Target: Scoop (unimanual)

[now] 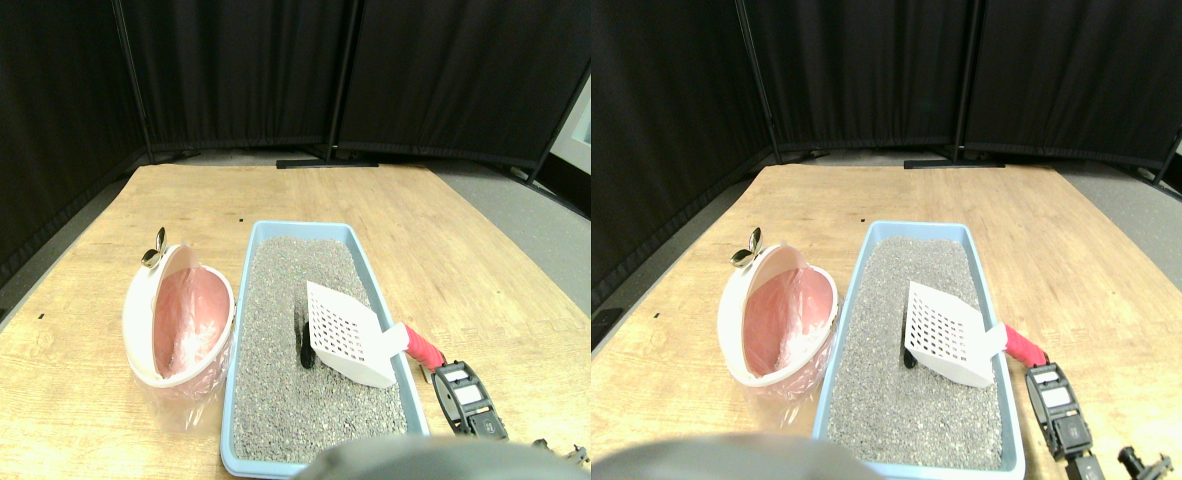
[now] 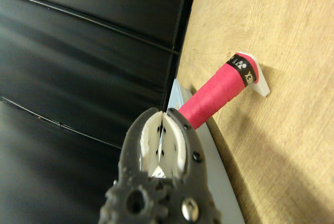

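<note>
A white slotted scoop (image 1: 346,325) lies tilted in the grey litter of a light blue tray (image 1: 301,226). Its red wrapped handle (image 1: 423,347) sticks out over the tray's right rim. A small dark lump (image 1: 304,350) lies in the litter just left of the scoop's blade. My right gripper (image 1: 448,373) sits on the wooden floor just in front of the handle's end, apart from it. In the wrist view the handle (image 2: 216,96) runs ahead of the gripper (image 2: 163,113), whose jaws are slightly open with nothing between them.
A white bin with a pink liner (image 1: 141,310) stands tipped beside the tray's left side, a metal clip (image 1: 156,250) on its rim. Black curtain panels (image 1: 251,70) close off the back. Wooden boards (image 1: 471,260) stretch to the right of the tray.
</note>
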You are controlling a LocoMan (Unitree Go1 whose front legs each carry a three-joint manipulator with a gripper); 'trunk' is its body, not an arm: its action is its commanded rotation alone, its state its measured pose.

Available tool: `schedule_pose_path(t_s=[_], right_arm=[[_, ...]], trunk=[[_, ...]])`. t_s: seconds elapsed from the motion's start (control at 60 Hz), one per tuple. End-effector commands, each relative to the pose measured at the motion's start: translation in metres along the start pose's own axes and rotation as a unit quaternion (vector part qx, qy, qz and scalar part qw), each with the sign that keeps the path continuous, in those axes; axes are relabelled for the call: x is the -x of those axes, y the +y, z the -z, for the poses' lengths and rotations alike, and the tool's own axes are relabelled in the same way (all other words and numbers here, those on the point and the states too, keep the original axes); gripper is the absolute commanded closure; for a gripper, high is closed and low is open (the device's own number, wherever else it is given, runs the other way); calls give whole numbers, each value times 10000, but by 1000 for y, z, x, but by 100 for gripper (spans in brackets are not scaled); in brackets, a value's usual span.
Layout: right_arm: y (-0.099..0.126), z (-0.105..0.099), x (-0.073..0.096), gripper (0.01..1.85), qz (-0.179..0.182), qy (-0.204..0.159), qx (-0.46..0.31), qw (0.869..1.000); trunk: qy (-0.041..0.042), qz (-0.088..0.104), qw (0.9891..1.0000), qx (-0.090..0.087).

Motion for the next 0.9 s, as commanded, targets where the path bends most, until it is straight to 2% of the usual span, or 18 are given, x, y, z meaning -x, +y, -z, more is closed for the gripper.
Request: schedule_pose_path(t_s=[0.017, 0.283, 0.367, 0.433, 0.567, 0.7, 0.9], right_arm=[[-1, -7, -1, 141, 39, -178, 49, 9998], [-1, -11, 4, 142, 107, -237, 2, 9997], [-1, -9, 5, 143, 98, -325, -50, 9994], [-1, -8, 5, 143, 21, -537, -202, 9983], [-2, -6, 2, 124, -122, -812, -580, 9949], [-1, -5, -1, 103, -100, -785, -995, 9919], [0, -2, -5, 94, -28, -700, -1248, 9897]], trunk=[[-4, -27, 10000, 12], [-13, 89, 10000, -15], [-3, 98, 10000, -8], [11, 101, 9999, -7], [21, 109, 9999, 11], [19, 101, 9999, 13], [40, 127, 9999, 28]])
